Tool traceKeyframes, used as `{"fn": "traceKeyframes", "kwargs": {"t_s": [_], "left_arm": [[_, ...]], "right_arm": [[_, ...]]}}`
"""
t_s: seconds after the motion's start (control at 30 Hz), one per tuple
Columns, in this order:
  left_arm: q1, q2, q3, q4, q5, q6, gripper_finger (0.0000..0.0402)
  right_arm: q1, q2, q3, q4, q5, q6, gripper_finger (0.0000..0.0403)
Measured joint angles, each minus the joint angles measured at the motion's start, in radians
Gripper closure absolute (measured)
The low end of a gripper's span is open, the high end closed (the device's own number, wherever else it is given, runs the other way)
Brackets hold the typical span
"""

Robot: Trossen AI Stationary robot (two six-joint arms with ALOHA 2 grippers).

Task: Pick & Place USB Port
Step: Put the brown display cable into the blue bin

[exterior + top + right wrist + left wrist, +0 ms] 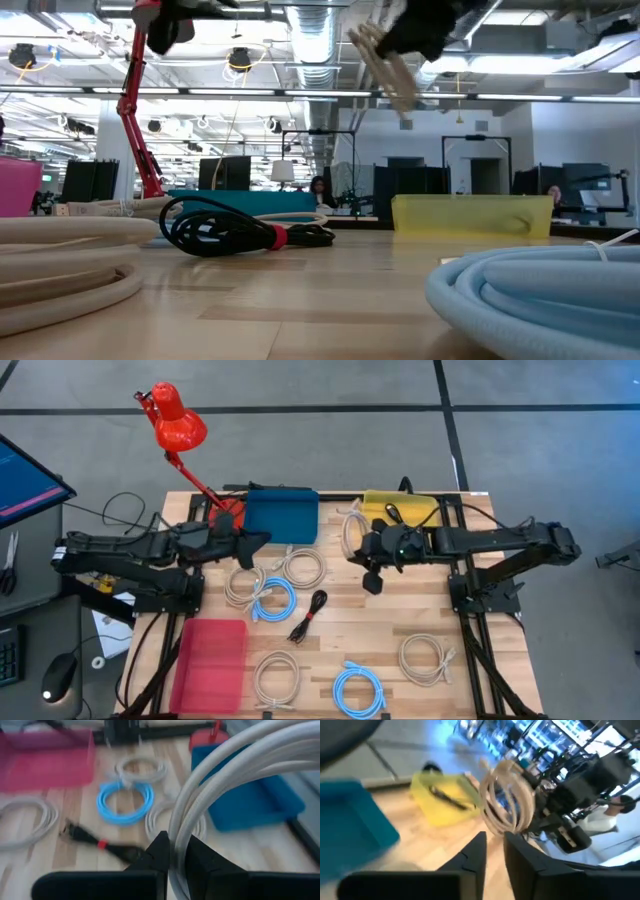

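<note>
Transport looked underway: the right tool (172,851) gripped a beige cable coil (506,802) aloft near the tabletop's far edge beside the yellow bin (400,510), needing handover to the left tool; left tool (492,851) waited nearly closed, empty.

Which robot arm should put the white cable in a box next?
The left arm, most likely, after the right arm hands the cable over. The right gripper already holds the white cable in the air, beside the yellow box. The left gripper holds nothing and sits by the blue box.
</note>
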Motion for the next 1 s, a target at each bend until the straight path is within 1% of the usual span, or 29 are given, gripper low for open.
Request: {"fn": "traceKeyframes", "kwargs": {"t_s": [0.1, 0.2, 0.27, 0.33, 0.43, 0.53, 0.67, 0.87, 1.0], "left_arm": [[0.051, 0.048, 0.0, 0.001, 0.092, -0.098, 0.0301], [0.1, 0.097, 0.0, 0.038, 0.204, -0.154, 0.0272], [0.128, 0.133, 0.0, 0.111, 0.292, -0.162, 0.0256], [0.15, 0.171, 0.0, 0.198, 0.356, -0.18, 0.0241], [0.178, 0.225, 0.0, 0.314, 0.439, -0.193, 0.0223], [0.207, 0.274, 0.001, 0.358, 0.499, -0.235, 0.021], [0.228, 0.331, 0.0, 0.372, 0.539, -0.293, 0.0202], [0.227, 0.386, 0.0, 0.538, 0.545, -0.296, 0.0205], [0.227, 0.401, 0.0, 0.582, 0.545, -0.295, 0.0209]], "right_arm": [[-0.011, 0.029, 0.003, 0.093, 0.0, -0.048, 0.0378], [-0.017, 0.061, 0.003, 0.173, -0.003, -0.084, 0.0378], [-0.017, 0.084, 0.003, 0.212, -0.004, -0.089, 0.0378], [-0.016, 0.11, 0.003, 0.244, -0.007, -0.09, 0.0378], [-0.002, 0.144, 0.002, 0.299, -0.007, -0.11, 0.0378], [0.007, 0.17, 0.002, 0.38, -0.008, -0.114, 0.0378], [0.014, 0.196, 0.002, 0.465, -0.008, -0.116, 0.0378], [0.012, 0.208, 0.002, 0.487, -0.008, -0.113, 0.0378], [0.011, 0.208, 0.002, 0.508, -0.007, -0.112, 0.0378]]}}
